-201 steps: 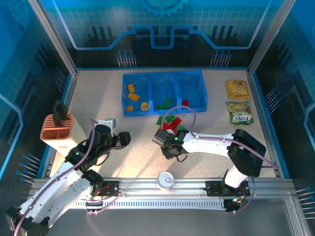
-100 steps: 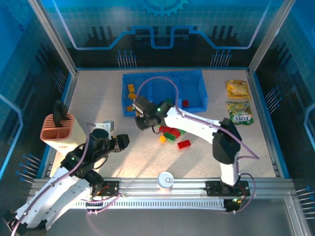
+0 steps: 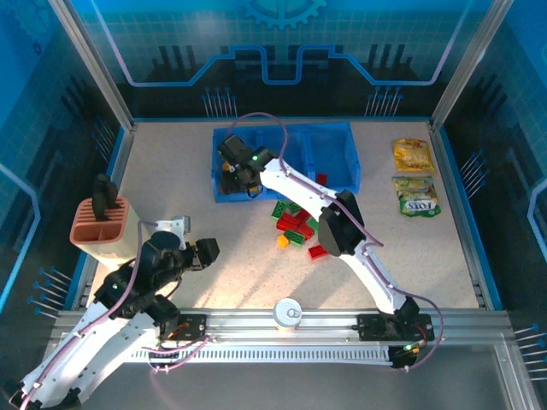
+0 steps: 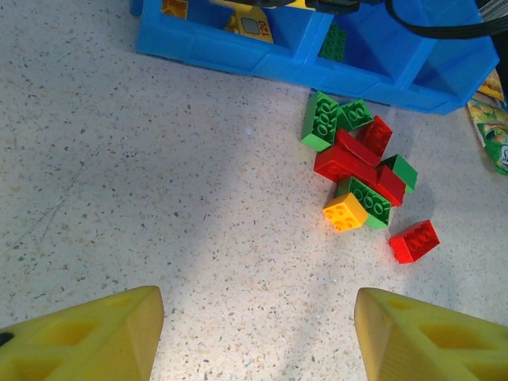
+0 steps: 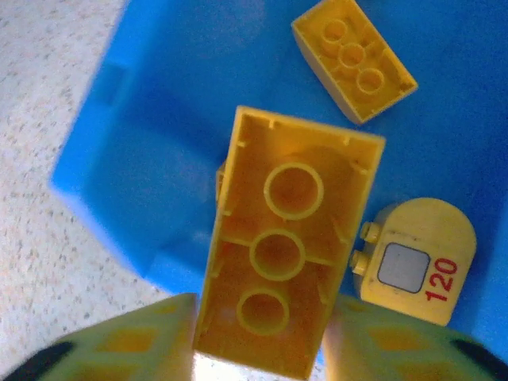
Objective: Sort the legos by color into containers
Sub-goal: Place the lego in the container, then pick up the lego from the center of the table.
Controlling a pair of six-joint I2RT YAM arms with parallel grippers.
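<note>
My right gripper [image 3: 232, 173] hangs over the left compartment of the blue tray [image 3: 282, 196], opening around a long yellow brick [image 5: 290, 238] underside-up between its fingers [image 5: 262, 341]. Below it in that compartment [image 5: 159, 95] lie another yellow brick [image 5: 353, 67] and a rounded yellow piece marked 120 [image 5: 417, 262]. A pile of red and green legos [image 3: 295, 222] sits on the table in front of the tray, with an orange brick [image 4: 345, 212] and a lone red brick [image 4: 413, 241] at its near side. My left gripper [image 3: 205, 250] stands open over bare table [image 4: 258, 333], well left of the pile [image 4: 357, 159].
A salmon-pink slotted holder [image 3: 98, 224] stands at the left edge. A can [image 3: 288, 313] sits near the front rail. Two snack packets [image 3: 413, 154] [image 3: 417, 198] lie at the right. A green brick [image 4: 333, 44] shows in the tray's middle compartment [image 4: 238, 55].
My right arm swung from the pile at the table's centre back and left to the tray's left compartment, carrying the yellow brick. My left arm drew back slightly toward the front.
</note>
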